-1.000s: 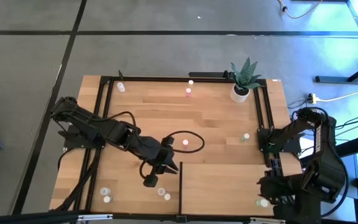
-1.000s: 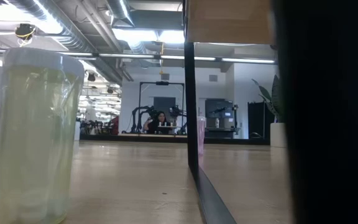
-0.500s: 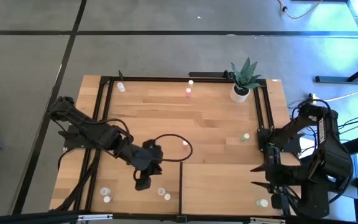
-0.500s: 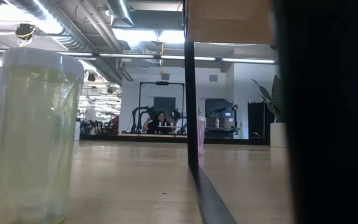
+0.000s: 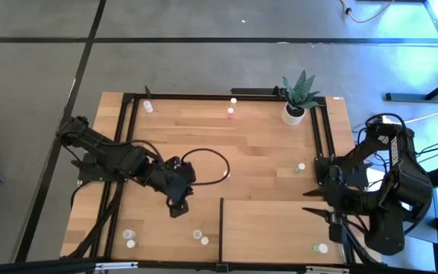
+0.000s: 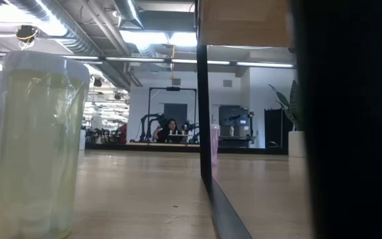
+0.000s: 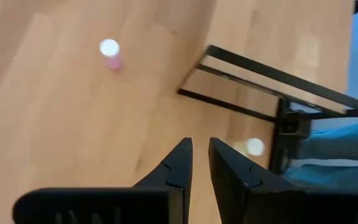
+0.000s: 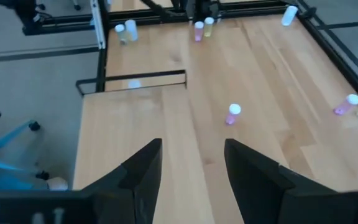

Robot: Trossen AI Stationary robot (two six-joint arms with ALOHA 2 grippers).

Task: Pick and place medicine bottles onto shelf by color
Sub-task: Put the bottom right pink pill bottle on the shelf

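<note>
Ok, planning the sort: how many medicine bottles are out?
10 medicine bottles: four front-left, one front-right, one right side, one centre, two back-middle, one back-left. More may be hidden.

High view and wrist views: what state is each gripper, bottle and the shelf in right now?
Left gripper: shut, empty, over the tabletop.
Right gripper: open, empty, above the pale wood shelf panel.
Pale wood shelf panel: one bottle visible on it.
Small pink bottle: upright on the tabletop.
Potted green plant: upright at the far edge.

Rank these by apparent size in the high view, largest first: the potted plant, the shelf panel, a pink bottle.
1. Shelf panel.
2. Potted plant.
3. Pink bottle, a mere dot.
</note>
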